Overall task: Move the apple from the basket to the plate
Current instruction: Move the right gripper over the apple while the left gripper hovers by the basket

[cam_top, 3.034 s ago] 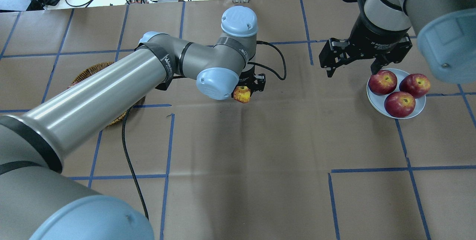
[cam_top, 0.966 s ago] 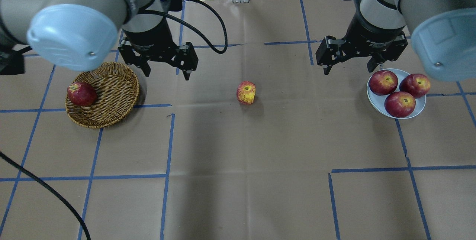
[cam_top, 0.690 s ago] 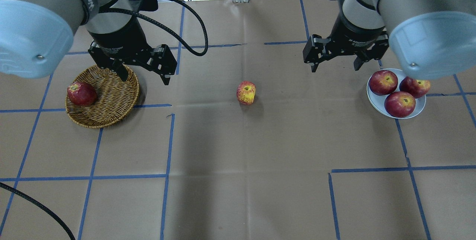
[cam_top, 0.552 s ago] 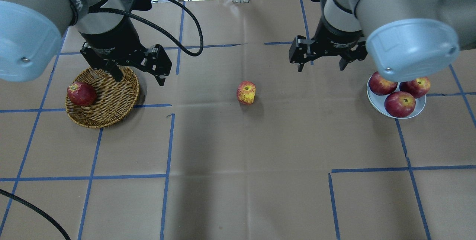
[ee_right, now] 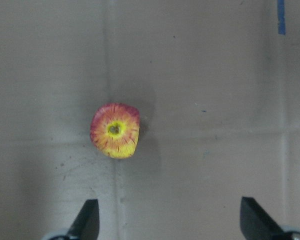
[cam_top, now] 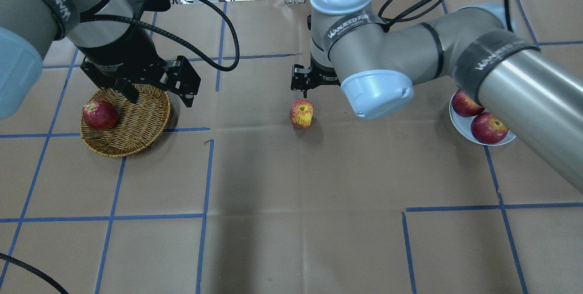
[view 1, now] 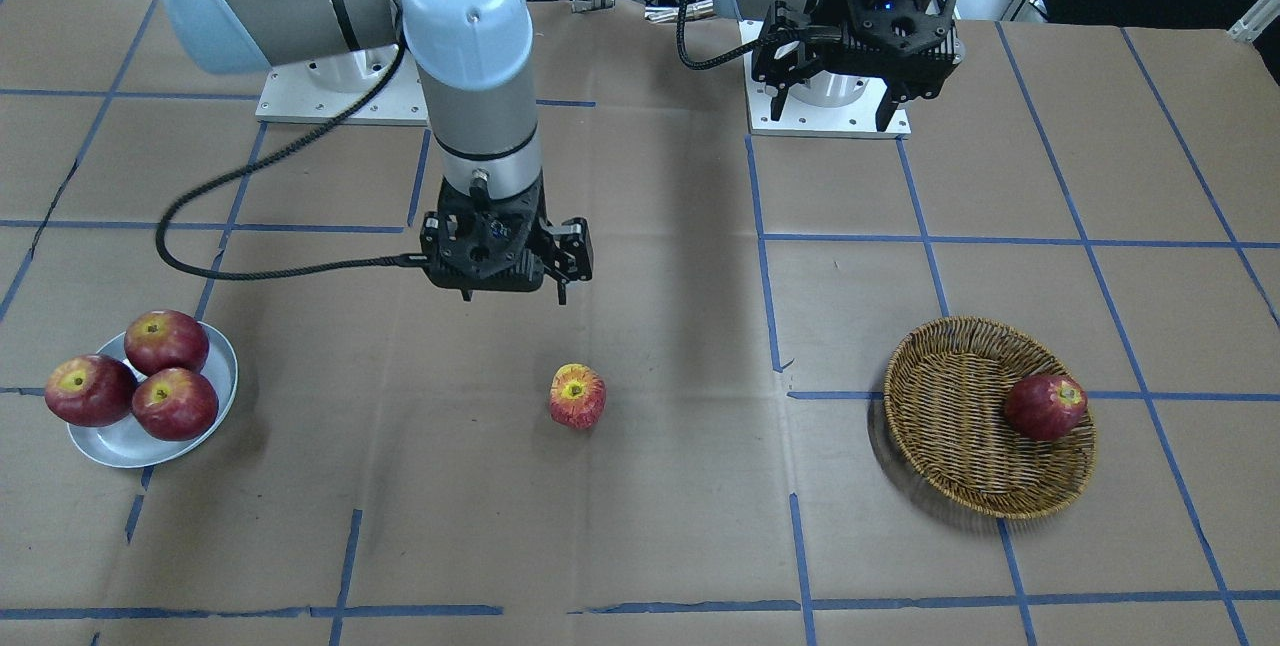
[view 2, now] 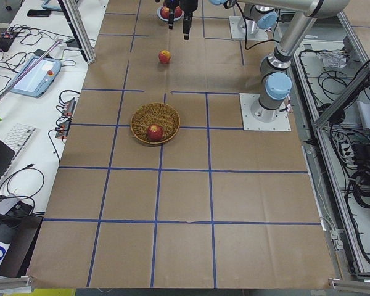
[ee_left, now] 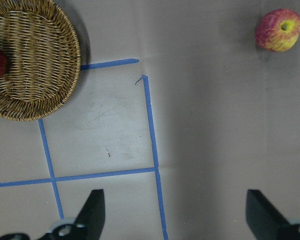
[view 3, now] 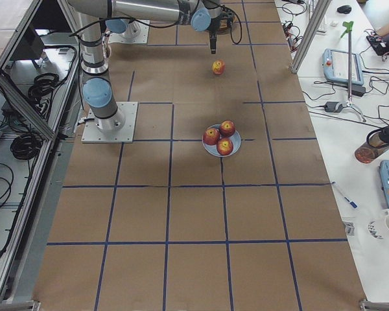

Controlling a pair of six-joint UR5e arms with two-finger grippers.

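The pinkish-red, yellow-streaked apple [cam_top: 301,113] stands alone on the brown paper at the table's middle, outside the basket [cam_top: 136,134]. It also shows in the front view [view 1: 577,395]. My right gripper [view 1: 512,294] is open and empty, above the table just behind the apple; in its wrist view the apple [ee_right: 115,130] lies ahead of the open fingers, left of centre. My left gripper [cam_top: 159,98] is open and empty over the basket's far right rim. The plate [cam_top: 461,124] at the right holds dark-red apples and is partly hidden by my right arm.
A dark-red apple [cam_top: 99,114] lies at the basket's left side. Three dark-red apples [view 1: 130,376] fill most of the plate [view 1: 125,446]. My right arm stretches across the right half of the overhead view. Blue tape lines grid the paper.
My left gripper let the apple go at the table's middle and drew back to the basket. My right arm swung from beside the plate leftward to just behind the apple.
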